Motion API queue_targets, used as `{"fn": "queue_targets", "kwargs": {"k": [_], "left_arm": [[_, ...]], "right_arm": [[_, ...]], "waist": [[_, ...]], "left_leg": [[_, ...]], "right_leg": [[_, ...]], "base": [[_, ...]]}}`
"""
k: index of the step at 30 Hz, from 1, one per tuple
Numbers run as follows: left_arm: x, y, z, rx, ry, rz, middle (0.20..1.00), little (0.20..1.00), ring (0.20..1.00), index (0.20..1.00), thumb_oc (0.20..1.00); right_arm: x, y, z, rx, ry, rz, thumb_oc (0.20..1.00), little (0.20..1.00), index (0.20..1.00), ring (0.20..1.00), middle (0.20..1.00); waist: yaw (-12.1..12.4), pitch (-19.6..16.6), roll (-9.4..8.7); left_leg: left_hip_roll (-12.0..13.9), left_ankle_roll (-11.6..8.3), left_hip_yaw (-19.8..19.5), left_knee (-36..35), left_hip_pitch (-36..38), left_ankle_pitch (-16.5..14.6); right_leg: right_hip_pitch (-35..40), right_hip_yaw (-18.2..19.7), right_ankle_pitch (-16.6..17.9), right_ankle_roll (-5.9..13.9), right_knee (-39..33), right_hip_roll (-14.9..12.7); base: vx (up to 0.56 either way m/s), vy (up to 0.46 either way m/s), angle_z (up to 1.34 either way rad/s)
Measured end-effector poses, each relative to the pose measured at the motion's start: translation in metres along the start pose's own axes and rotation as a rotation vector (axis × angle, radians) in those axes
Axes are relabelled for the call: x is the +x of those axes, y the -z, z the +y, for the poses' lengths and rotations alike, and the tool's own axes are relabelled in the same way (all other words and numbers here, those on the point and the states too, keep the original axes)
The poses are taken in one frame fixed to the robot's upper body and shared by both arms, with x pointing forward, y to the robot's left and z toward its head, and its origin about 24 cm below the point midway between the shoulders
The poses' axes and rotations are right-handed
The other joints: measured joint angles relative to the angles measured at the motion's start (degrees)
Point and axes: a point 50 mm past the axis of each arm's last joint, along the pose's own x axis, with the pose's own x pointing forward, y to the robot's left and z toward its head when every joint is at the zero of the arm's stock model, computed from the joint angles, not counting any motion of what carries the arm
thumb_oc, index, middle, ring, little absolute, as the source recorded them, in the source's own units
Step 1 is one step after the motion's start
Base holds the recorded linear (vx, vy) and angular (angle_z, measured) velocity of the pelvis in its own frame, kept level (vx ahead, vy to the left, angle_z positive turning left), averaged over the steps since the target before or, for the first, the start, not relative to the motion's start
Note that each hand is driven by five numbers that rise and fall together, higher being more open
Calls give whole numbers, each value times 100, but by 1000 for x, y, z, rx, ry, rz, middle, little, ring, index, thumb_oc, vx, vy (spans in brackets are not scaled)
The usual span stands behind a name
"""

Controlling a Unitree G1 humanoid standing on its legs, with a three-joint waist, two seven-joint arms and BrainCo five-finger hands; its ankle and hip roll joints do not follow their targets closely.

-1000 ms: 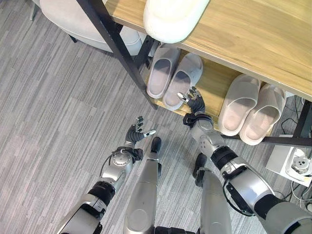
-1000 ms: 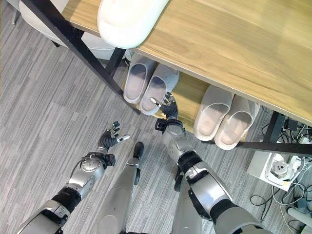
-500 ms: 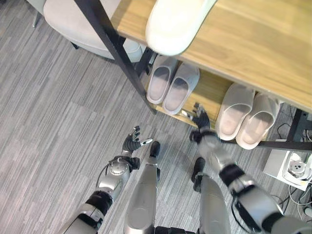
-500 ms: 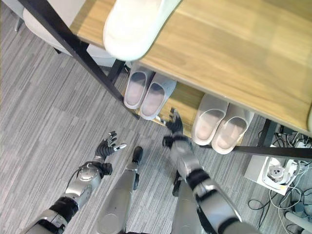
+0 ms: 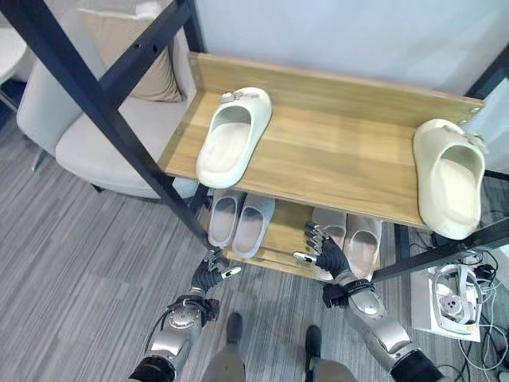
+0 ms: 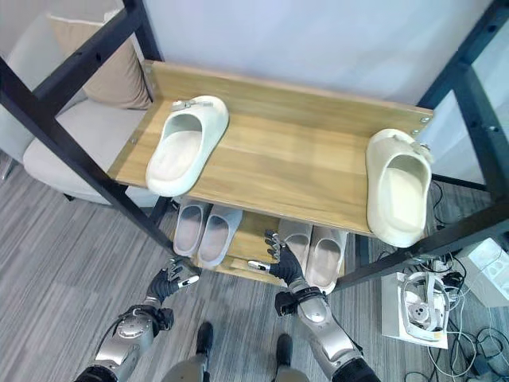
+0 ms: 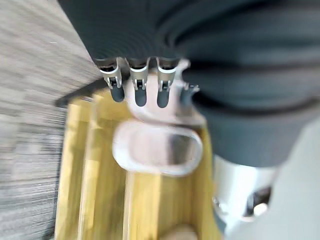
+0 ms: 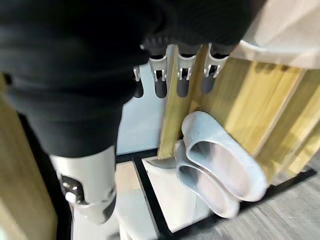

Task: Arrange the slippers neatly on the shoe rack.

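Two cream slippers lie apart on the wooden top shelf (image 5: 334, 151): one (image 5: 233, 137) at its left, the other (image 5: 449, 177) at its right end, overhanging the front edge. On the lower shelf stand a grey pair (image 5: 238, 221) and a beige pair (image 5: 354, 239). My right hand (image 5: 324, 255) is open and empty at the lower shelf's front edge, between the two pairs; its fingers (image 8: 180, 80) are straight, with a pair (image 8: 220, 172) past them. My left hand (image 5: 211, 274) is open and empty just left of the grey pair, and a pale slipper (image 7: 157, 147) lies beyond its fingers (image 7: 137, 90).
The rack's black slanted posts (image 5: 87, 95) cross the left side. A light armchair (image 5: 103, 139) with a beige cushion (image 5: 119, 48) stands behind them. A white device with cables (image 5: 453, 302) lies on the floor at the right. Grey plank floor (image 5: 71, 286) spreads to the left.
The whole picture has shifted: the camera now looks higher, taking in the full top shelf and its second cream slipper. Both hands stay open and empty near the lower shelf.
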Motion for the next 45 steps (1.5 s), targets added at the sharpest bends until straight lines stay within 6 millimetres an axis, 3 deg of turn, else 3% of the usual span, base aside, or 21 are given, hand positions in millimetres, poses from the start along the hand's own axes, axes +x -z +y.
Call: {"fn": "queue_targets", "kwargs": {"k": [1,3,4,5,6,9,14,16,22,25,28,31,33,37,40,41,45], "left_arm": [[3,-6,-7,38,41,-19,1000,1000,1000,1000,1000],[0,-16,-20,155,155,-76,1000,1000,1000,1000,1000],[-5,-29,-43,225,292,-151,1000,1000,1000,1000,1000],[-7,-32,-54,236,351,-170,1000,1000,1000,1000,1000],[-7,-35,-65,278,413,-183,1000,1000,1000,1000,1000],[-6,-62,-97,471,616,-305,1000,1000,1000,1000,1000],[-10,-108,-150,594,806,-512,1000,1000,1000,1000,1000],[-14,-121,-166,643,865,-574,1000,1000,1000,1000,1000],[-33,-166,-177,676,940,-780,1000,1000,1000,1000,1000],[-52,-196,-171,579,990,-891,1000,1000,1000,1000,1000],[-83,-237,-153,351,1032,-1060,1000,1000,1000,1000,1000],[-85,-259,-127,156,975,-1110,1000,1000,1000,1000,1000],[-88,-276,-104,117,848,-1195,1000,1000,1000,1000,1000],[-93,-308,-39,-20,442,-1395,1000,1000,1000,1000,1000],[-97,-314,-1,131,139,-1463,1000,1000,1000,1000,1000],[-104,-316,26,346,-85,-1482,1000,1000,1000,1000,1000],[-120,-320,44,709,-436,-1561,1000,1000,1000,1000,1000]], "right_arm": [[-10,11,-4,-32,0,43,1000,1000,1000,1000,1000],[-29,30,-9,-97,-11,121,1000,1000,1000,1000,1000],[-57,59,-17,-150,8,256,1000,1000,1000,1000,1000],[-72,74,-21,-169,21,331,1000,1000,1000,1000,1000],[-86,86,-24,-182,31,388,1000,1000,1000,1000,1000],[-105,102,-42,-205,108,491,1000,1000,1000,1000,1000],[-108,106,-44,-235,110,523,1000,1000,1000,1000,1000],[-109,112,-43,-223,130,544,1000,1000,1000,1000,1000],[-106,122,-46,-243,164,597,1000,1000,1000,1000,1000],[-98,114,-45,-242,159,553,1000,1000,1000,1000,1000],[-94,111,-42,-234,155,533,1000,1000,1000,1000,1000],[-92,110,-39,-220,150,524,1000,1000,1000,1000,1000],[-91,111,-35,-174,161,520,1000,1000,1000,1000,1000],[-91,113,-27,-107,159,516,1000,1000,1000,1000,1000],[-95,119,-27,-78,158,545,1000,1000,1000,1000,1000],[-100,125,-29,-75,166,572,1000,1000,1000,1000,1000],[-111,133,-28,-56,170,614,1000,1000,1000,1000,1000]], "waist": [[-142,-37,32],[-206,-67,83],[-299,-172,117],[-401,-267,139],[-620,-326,146],[-803,-415,246],[-1142,-447,314],[-1166,-461,337],[-1193,-455,402],[-1150,-387,417],[-1102,-301,437],[-942,-293,450],[-956,-225,436],[-758,-196,407],[-656,-188,385],[-636,-187,363],[-480,-214,329]], "left_leg": [[11,-6,29,0,28,-17],[15,0,115,-1,107,-27],[27,-22,230,-38,199,-84],[30,-23,299,-38,201,-90],[45,-24,362,-35,202,-122],[45,22,515,-41,182,-193],[75,12,666,-39,169,-191],[77,-6,688,-39,95,-204],[66,1,811,-24,97,-147],[51,2,812,0,141,-148],[42,14,788,-2,213,-161],[44,15,731,-36,215,-171],[52,18,647,-32,224,-182],[70,30,586,-35,211,-185],[49,-19,467,-1,266,-140],[56,-19,478,-1,361,-149],[51,-18,457,0,399,-162]], "right_leg": [[6,27,0,0,-23,-17],[49,83,2,1,-30,-13],[17,227,-17,27,-31,-12],[1,306,-45,85,-32,-12],[-69,378,-32,99,-33,-1],[-170,503,-18,97,-32,-21],[-314,651,39,67,-31,13],[-393,698,39,62,-31,19],[-433,793,126,152,-29,16],[-379,781,133,140,-27,13],[-285,756,130,128,-28,10],[-253,712,93,167,-29,10],[-199,626,84,153,-30,13],[-169,573,80,150,-30,15],[-50,454,82,108,-31,13],[43,454,85,78,-31,17],[104,438,59,68,-31,15]], "base": [[83,-21,-8],[57,-17,-25],[42,-28,-46],[35,-21,-51],[34,-39,-31],[22,-24,-31],[2,-18,-18],[-2,-15,-6],[-2,-12,-11],[1,-11,1],[6,-29,5],[13,-48,8],[19,-35,20],[26,-22,10],[61,-23,16],[68,-23,2],[38,-13,4]]}}
